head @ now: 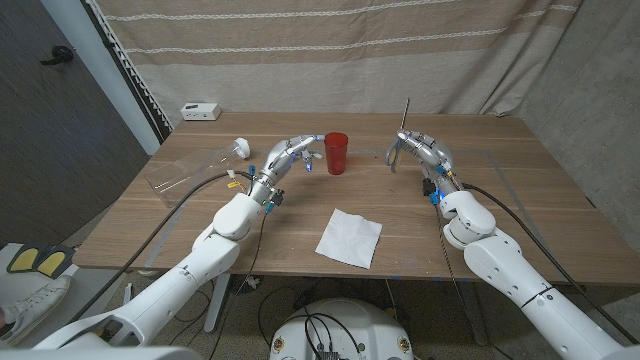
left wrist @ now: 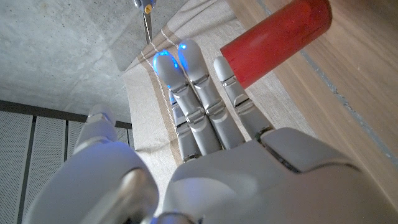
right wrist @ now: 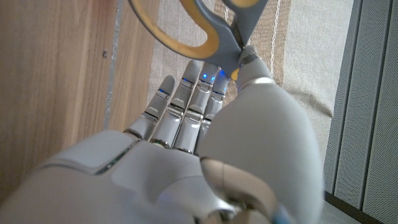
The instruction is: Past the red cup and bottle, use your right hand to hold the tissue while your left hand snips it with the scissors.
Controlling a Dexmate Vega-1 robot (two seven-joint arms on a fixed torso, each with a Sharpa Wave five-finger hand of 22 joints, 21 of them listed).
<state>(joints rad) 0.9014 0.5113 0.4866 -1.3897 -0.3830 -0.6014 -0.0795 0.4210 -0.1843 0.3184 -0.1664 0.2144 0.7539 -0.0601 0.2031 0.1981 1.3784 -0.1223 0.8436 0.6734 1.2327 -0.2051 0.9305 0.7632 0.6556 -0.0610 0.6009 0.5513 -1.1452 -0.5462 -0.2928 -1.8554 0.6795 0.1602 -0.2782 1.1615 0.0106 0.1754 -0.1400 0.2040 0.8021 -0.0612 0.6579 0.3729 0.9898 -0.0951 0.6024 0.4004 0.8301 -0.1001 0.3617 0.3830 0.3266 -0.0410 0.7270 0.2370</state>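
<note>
Holding the scissors [head: 404, 128] in your right robot hand [head: 420, 150], left robot hand [head: 292, 156] empty and spread beside the cup [head: 336, 153], you next need the tissue [head: 349, 238].

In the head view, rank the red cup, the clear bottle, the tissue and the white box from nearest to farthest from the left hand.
From the left hand:
1. Red cup, just beside the fingertips, toward the table's middle.
2. Clear bottle, lying on its side toward the table's left edge.
3. Tissue, flat near the front edge.
4. White box, at the far left corner.
</note>
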